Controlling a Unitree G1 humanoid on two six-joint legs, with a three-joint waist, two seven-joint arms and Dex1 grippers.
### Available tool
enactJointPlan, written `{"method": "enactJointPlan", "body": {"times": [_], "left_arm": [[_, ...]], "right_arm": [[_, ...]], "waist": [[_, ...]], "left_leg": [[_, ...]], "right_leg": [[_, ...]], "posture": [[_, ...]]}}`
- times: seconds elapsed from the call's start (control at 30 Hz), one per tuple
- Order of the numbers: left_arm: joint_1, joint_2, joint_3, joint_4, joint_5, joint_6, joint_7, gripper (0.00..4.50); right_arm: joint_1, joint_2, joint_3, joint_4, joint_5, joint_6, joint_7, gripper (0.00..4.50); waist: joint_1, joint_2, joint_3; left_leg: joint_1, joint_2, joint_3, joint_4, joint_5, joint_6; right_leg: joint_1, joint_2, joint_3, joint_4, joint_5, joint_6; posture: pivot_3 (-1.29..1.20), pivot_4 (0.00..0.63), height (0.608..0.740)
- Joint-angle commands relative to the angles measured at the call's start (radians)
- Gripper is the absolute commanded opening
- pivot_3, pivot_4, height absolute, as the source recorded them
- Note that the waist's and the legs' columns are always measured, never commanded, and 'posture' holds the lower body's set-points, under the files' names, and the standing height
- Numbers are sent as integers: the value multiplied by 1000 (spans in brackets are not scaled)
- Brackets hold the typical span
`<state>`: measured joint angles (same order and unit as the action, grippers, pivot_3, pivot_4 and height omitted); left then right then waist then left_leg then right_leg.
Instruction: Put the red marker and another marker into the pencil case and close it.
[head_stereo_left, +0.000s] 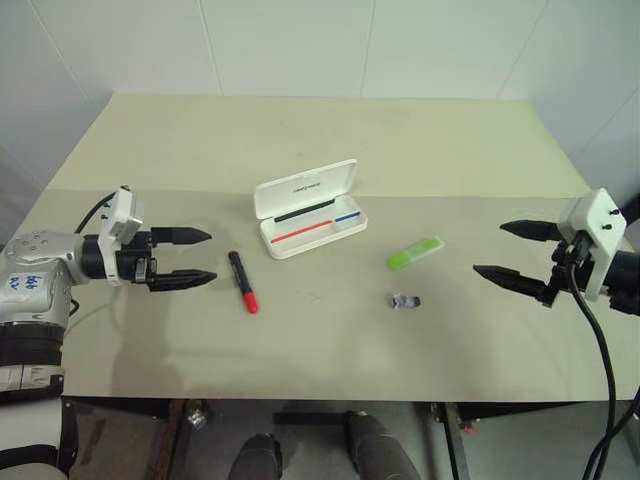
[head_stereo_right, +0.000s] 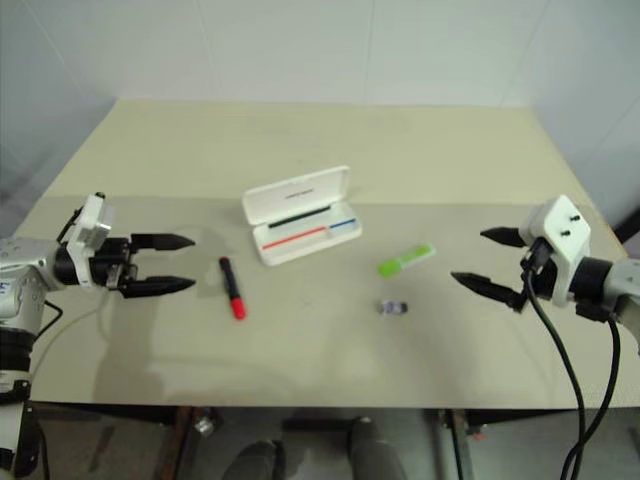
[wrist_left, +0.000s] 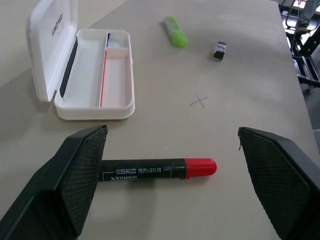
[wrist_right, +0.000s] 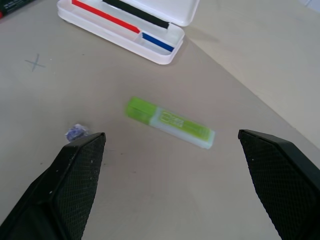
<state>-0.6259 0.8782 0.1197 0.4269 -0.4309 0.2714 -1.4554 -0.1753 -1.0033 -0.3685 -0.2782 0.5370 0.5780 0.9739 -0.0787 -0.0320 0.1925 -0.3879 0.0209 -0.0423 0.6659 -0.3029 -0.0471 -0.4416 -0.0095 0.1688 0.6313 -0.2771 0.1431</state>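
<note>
The white pencil case (head_stereo_left: 312, 210) lies open at the table's middle, lid tipped back, with thin red, blue and black lines inside. The red marker (head_stereo_left: 242, 281), black barrel with a red end, lies on the table left of the case. My left gripper (head_stereo_left: 195, 257) hovers open just left of the marker, pointing at it; in the left wrist view the marker (wrist_left: 157, 169) lies between the spread fingers (wrist_left: 80, 175). The green highlighter (head_stereo_left: 414, 253) lies right of the case. My right gripper (head_stereo_left: 505, 250) stands open farther right, aimed at the highlighter (wrist_right: 170, 122).
A small grey-purple object (head_stereo_left: 405, 300) sits on the table in front of the highlighter. A faint pencilled cross (wrist_left: 199, 102) marks the tabletop between marker and small object. The table's near edge (head_stereo_left: 330, 398) runs below both grippers; white walls stand behind.
</note>
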Motion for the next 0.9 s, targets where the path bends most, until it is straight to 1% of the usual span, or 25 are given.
{"method": "enactJointPlan", "body": {"times": [0.03,0.2,0.27,0.4,0.53,0.63,0.7,0.8,0.9], "left_arm": [[-19,-3,1,-34,-8,13,-8,4459],[-16,-27,-9,-86,-17,38,6,4459],[-24,-41,-11,-87,-10,20,11,4459],[-21,-81,-7,-155,-18,34,66,4459],[-34,-113,-33,-181,10,39,121,4459],[-61,-131,-69,-138,42,36,137,4459],[-126,-182,-143,-86,108,41,186,4459],[-188,-210,-234,-9,199,32,188,4459],[-238,-265,-270,64,226,10,186,4459]], "right_arm": [[6,26,-45,-60,28,9,-40,4500],[19,57,-40,-116,50,29,-75,4500],[17,64,-34,-133,57,32,-88,4500],[15,79,-32,-158,72,34,-107,4500],[34,84,-43,-193,96,54,-127,4500],[47,116,-31,-243,110,57,-166,4500],[110,130,-85,-296,134,61,-161,4500],[168,142,-113,-357,161,83,-188,4500],[196,161,-129,-375,161,82,-226,4500]], "waist": [[0,0,0],[1,0,0],[2,0,0],[4,0,0],[6,0,0],[8,0,0],[16,0,0],[31,0,0],[29,0,0]], "left_leg": [[0,0,0,0,0,0],[0,0,0,1,0,0],[0,0,0,1,0,0],[0,0,-1,1,0,0],[0,0,-1,1,0,0],[1,-1,-1,2,0,0],[1,-1,-1,2,0,0],[1,-3,-3,2,1,1],[2,-3,-4,3,1,1]], "right_leg": [[0,0,0,0,0,0],[0,0,0,1,0,0],[0,0,0,1,0,0],[0,0,0,2,0,0],[0,0,0,3,0,0],[1,0,0,3,0,0],[1,0,0,4,0,0],[2,0,0,3,0,0],[6,0,0,-1,1,2]], "posture": [[0,150,740],[0,150,740],[0,150,740],[0,150,740],[0,150,740],[0,150,740],[0,150,740],[0,150,740],[0,150,740]]}}
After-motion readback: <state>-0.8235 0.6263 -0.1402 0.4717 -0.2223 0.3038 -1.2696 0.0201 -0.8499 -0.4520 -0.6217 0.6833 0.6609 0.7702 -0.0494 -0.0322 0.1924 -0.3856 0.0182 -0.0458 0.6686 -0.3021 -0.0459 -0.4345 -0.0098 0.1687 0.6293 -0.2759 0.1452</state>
